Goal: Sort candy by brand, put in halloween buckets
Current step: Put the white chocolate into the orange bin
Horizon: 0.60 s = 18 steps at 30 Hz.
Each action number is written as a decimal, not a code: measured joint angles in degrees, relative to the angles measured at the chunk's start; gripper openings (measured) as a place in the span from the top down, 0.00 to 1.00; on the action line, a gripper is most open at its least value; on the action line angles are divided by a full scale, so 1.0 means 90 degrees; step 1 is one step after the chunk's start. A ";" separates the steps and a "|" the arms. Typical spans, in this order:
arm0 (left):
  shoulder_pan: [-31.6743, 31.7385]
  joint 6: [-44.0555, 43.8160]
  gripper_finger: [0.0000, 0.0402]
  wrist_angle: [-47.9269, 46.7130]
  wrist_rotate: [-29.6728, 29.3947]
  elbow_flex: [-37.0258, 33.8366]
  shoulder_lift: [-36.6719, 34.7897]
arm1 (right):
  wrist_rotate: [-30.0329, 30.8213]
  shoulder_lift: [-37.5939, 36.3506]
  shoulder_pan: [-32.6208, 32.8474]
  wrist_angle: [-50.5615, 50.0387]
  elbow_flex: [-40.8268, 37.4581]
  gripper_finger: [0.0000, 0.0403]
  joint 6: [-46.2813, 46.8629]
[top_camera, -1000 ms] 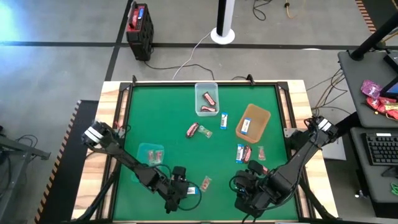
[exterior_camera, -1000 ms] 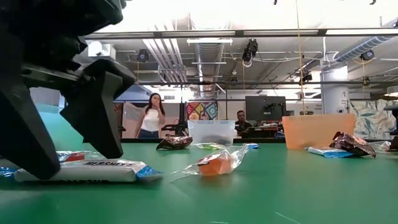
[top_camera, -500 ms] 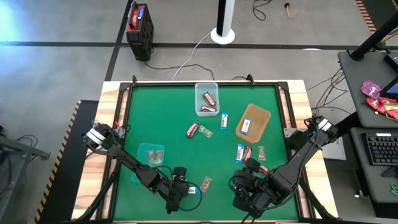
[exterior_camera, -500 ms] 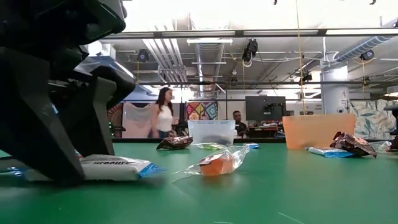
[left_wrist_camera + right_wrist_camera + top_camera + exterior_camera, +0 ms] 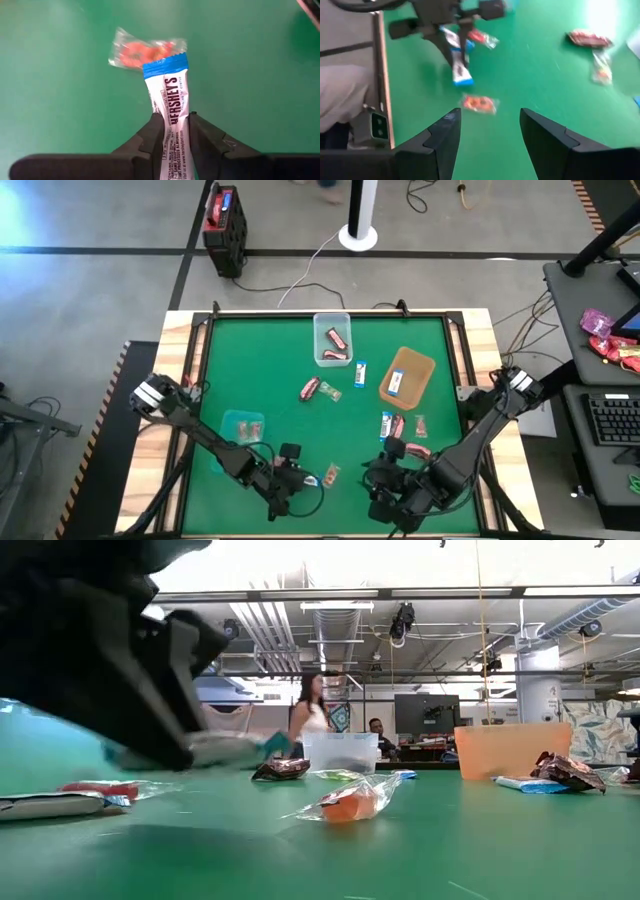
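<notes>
My left gripper [image 5: 300,478], near the table's front edge left of centre, is shut on a blue-and-white candy bar [image 5: 167,95], which shows raised above the table in the low view [image 5: 235,747]. A clear-wrapped orange candy [image 5: 142,50] lies on the table beyond it. My right gripper [image 5: 490,115] hovers open to the right [image 5: 385,478], with nothing between its fingers. The buckets stand apart: a clear tub [image 5: 332,340] at the far middle, a brown tray [image 5: 407,376] to its right, and a teal tub [image 5: 241,428] at the near left. My left gripper pinches the bar's two long edges [image 5: 172,132] between its two fingers, back from the blue end [image 5: 165,67]. The bar runs along the fingers and juts out past their tips. The wrapper is squeezed narrower where the fingers [image 5: 152,132] meet it. The bar is lifted clear of the table.
Loose candy lies mid-table: a dark red piece [image 5: 310,388], a blue one [image 5: 361,373], and a cluster [image 5: 398,425] by my right arm. More pieces lie under my left arm [image 5: 60,802]. A person walks in the room beyond the table [image 5: 315,720].
My left gripper has shut on the blue-and-white bar, which lay on the table between its open fingers, and has gone up with it. The bar is now lifted clear of the table. The orange candy has stayed where it was.
</notes>
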 joint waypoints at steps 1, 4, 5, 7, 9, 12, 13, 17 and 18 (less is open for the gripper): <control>0.0000 0.0054 0.84 -0.0002 -0.0133 0.0000 -0.0037 | 0.0078 0.0000 0.0000 0.0260 -0.0109 0.51 -0.0157; 0.0009 0.0306 0.84 0.0007 -0.0390 0.0000 -0.0254 | 0.0226 0.0000 -0.0018 0.1231 -0.0493 0.51 -0.1028; 0.0013 0.0430 0.84 0.0021 -0.0421 0.0000 -0.0342 | 0.0246 0.0000 -0.0019 0.1522 -0.0631 0.51 -0.1435; 0.0020 0.0691 0.84 -0.0017 -0.0419 0.0000 -0.0529 | 0.0404 0.0049 -0.0046 0.2157 -0.0931 0.51 -0.2325; 0.0033 0.0949 0.84 -0.0113 -0.0367 0.0000 -0.0812 | 0.0494 0.0147 -0.0111 0.2851 -0.1124 0.51 -0.3500; 0.0141 0.1349 0.84 -0.0210 0.0327 0.0000 -0.1388 | 0.0620 0.0366 -0.0242 0.3824 -0.1245 0.51 -0.5226; 0.0218 0.1428 0.84 -0.0212 0.0754 -0.0004 -0.1585 | 0.0721 0.0426 -0.0273 0.4063 -0.1250 0.51 -0.5668; 0.0577 0.1362 0.84 -0.0209 0.1918 -0.0027 -0.2217 | 0.0876 0.0657 -0.0427 0.4374 -0.1066 0.51 -0.6816; 0.0666 0.1294 0.84 -0.0199 0.2038 -0.0027 -0.2322 | 0.0883 0.0699 -0.0460 0.4343 -0.1026 0.51 -0.6985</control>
